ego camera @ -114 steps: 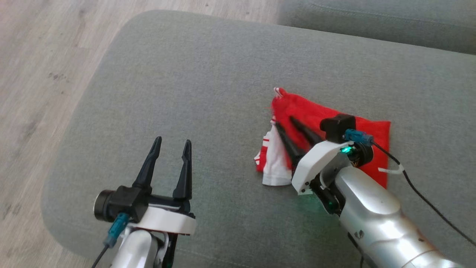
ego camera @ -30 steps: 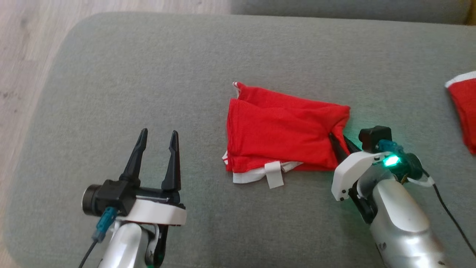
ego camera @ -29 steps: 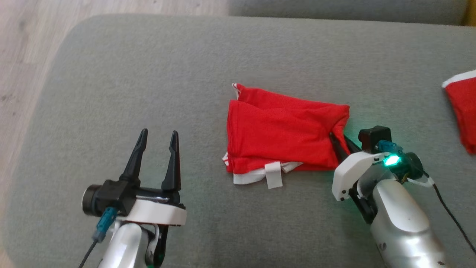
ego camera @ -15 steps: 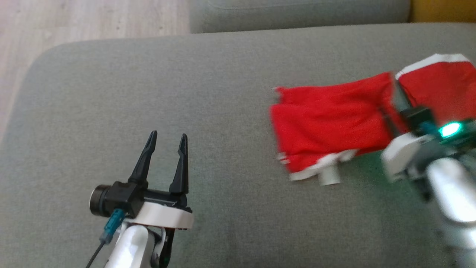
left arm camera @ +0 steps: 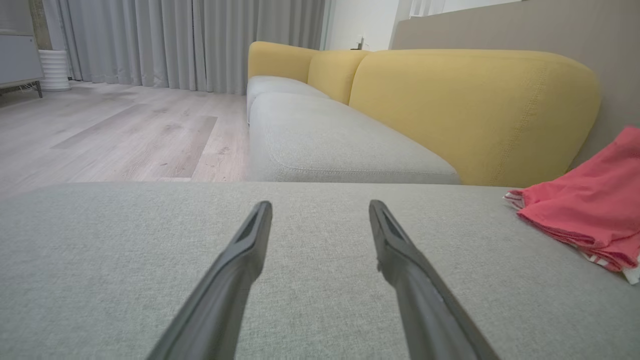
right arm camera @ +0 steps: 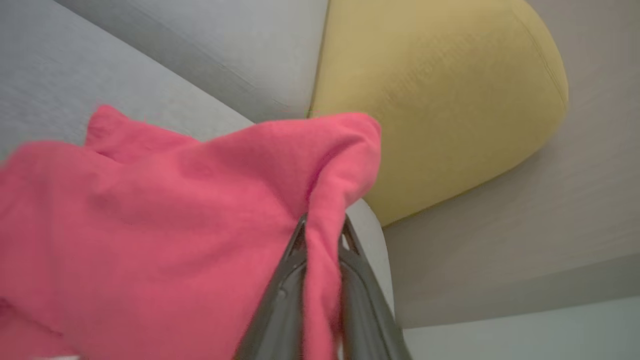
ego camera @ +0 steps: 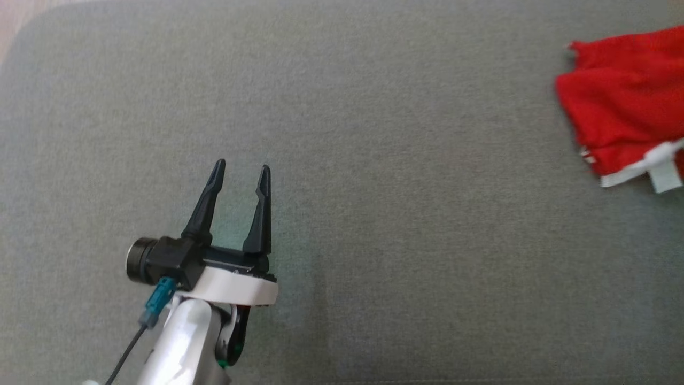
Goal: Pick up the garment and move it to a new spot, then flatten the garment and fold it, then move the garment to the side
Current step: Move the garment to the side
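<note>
The folded red garment [ego camera: 625,123] with white trim lies at the far right edge of the head view on the grey sofa seat [ego camera: 374,160]. The left wrist view has the garment [left arm camera: 590,205] low at its right side. In the right wrist view my right gripper [right arm camera: 322,225] is shut on a fold of the garment [right arm camera: 175,215], which hangs over its fingers. My left gripper [ego camera: 241,168] stands open and empty over bare cushion, far left of the garment; its fingers [left arm camera: 250,240] point across the seat.
A yellow backrest cushion [left arm camera: 475,110] rises behind the seat, with another grey seat [left arm camera: 330,145] beyond it. A wooden floor [left arm camera: 110,130] and grey curtains lie past the sofa's edge. The yellow cushion [right arm camera: 430,100] is also close behind the held cloth.
The garment has been carried to the right in my shut right gripper, which has left the head view. The head camera has shifted too. My left gripper has stayed open but moved.
</note>
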Controlling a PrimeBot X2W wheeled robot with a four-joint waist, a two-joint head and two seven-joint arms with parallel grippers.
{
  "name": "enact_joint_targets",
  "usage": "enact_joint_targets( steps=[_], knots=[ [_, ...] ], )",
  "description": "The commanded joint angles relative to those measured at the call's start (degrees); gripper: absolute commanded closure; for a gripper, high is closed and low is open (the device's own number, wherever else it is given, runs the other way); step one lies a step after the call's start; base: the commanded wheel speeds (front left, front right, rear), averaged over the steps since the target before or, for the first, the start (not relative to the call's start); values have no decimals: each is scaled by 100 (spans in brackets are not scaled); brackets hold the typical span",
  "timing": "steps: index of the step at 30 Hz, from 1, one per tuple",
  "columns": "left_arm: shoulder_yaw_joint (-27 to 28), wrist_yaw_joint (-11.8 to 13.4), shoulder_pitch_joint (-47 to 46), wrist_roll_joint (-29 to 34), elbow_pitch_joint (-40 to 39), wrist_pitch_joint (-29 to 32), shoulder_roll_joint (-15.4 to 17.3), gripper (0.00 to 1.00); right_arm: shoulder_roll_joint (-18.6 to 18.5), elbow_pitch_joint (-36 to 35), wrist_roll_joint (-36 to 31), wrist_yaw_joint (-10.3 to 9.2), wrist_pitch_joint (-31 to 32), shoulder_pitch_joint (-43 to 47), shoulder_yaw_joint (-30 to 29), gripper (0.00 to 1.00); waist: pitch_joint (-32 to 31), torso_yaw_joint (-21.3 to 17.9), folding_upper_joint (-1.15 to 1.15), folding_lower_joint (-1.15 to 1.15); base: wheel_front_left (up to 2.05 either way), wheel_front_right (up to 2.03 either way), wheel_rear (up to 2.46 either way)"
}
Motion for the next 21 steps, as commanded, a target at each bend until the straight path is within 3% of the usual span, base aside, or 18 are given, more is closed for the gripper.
enact_joint_targets(
  steps=[1, 7, 16, 17, 18, 21],
  knots=[
    [168, -12, -169, 8, -174, -46, 14, 0, -266, -32, -74, 20, 25, -96, -52, 100, 116, 84, 0, -1, 0, 0, 0],
    [248, -35, -256, 26, -160, -46, 14, 0, -427, 474, -342, 20, -94, -427, -309, 100, 304, 175, 0, -1, 0, 0, 0],
    [356, -66, -296, 65, -162, -46, 14, 0, -271, 814, -716, 20, -213, -671, -705, 100, 389, 153, 0, -1, 0, 0, 0],
    [363, -68, -299, 68, -158, -46, 14, 0, -241, 808, -762, 20, -251, -682, -761, 69, 384, 147, 0, -1, 0, 0, 0],
    [368, -69, -300, 70, -153, -46, 14, 0, -203, 798, -800, 20, -287, -690, -821, 0, 376, 140, 0, -1, 0, 0, 0],
    [378, -71, -290, 67, -133, -46, 14, 0, -75, 791, -905, 20, -310, -681, -955, 0, 323, 119, 0, -1, 0, 0, 0]
  ],
)
